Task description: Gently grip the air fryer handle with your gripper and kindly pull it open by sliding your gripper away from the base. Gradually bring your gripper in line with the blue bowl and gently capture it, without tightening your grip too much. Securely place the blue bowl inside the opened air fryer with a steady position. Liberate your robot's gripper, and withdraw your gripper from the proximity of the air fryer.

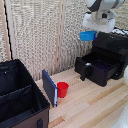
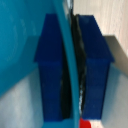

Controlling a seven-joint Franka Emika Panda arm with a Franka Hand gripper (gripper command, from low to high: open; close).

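Gripper point(image 1: 90, 31) fingers point(image 2: 49, 70) clamp the blue bowl point(image 1: 88, 35) by its rim, bowl held aloft above the air fryer point(image 1: 102, 62), whose drawer stands pulled open on the worktop's far corner.

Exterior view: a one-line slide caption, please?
White gripper holds the small light blue plastic bowl above the boxy black air fryer, drawer pulled open.
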